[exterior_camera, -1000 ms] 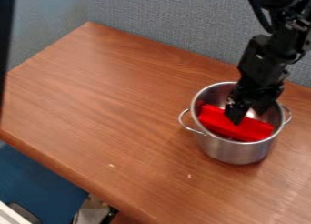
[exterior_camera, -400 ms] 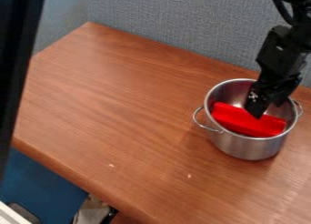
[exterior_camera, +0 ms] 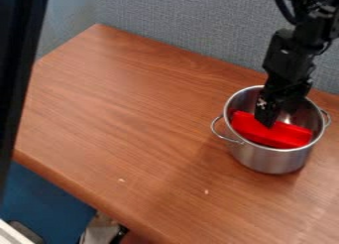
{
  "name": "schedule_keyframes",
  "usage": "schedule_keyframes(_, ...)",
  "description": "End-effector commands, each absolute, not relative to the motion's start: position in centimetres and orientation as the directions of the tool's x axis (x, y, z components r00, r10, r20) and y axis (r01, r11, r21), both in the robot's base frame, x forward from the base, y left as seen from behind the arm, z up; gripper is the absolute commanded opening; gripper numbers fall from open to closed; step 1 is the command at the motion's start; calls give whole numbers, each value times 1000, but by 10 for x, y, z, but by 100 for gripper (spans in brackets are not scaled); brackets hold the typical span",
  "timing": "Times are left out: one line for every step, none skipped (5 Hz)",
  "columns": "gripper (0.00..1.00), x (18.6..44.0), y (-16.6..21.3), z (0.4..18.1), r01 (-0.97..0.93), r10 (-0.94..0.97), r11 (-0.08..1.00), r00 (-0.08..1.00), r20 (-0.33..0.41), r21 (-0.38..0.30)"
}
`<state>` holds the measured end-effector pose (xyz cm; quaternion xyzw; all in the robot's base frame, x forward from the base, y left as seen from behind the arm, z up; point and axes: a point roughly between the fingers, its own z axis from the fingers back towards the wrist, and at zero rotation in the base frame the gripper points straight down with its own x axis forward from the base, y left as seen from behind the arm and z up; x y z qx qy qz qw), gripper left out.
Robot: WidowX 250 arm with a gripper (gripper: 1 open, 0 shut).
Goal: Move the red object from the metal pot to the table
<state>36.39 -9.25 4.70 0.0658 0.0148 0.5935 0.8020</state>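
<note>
My gripper [exterior_camera: 269, 110] has slid from the right side of the metal pot [exterior_camera: 275, 142] toward its left rim; jaws spread wide, holding nothing; the red object [exterior_camera: 276, 131] still lies inside, so the table [exterior_camera: 119, 109] waits.

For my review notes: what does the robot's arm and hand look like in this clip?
The arm is black throughout, built from boxy, angular segments with a chunky rectangular wrist block. The hand is black too, ending in short dark fingers. Small pale markings on the fingers and a loose dark cable by the arm can be made out, but no labels at this resolution.
</note>
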Motion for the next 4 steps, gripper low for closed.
schedule_keyframes(0,374,-90,49,-953,958,281,285,19,114)
schedule_keyframes(0,380,-92,41,-948,957,288,288,-20,135)
schedule_keyframes(0,385,-83,41,-932,939,342,344,-11,123)
schedule_keyframes(0,390,-73,43,-912,917,397,399,-1,108)
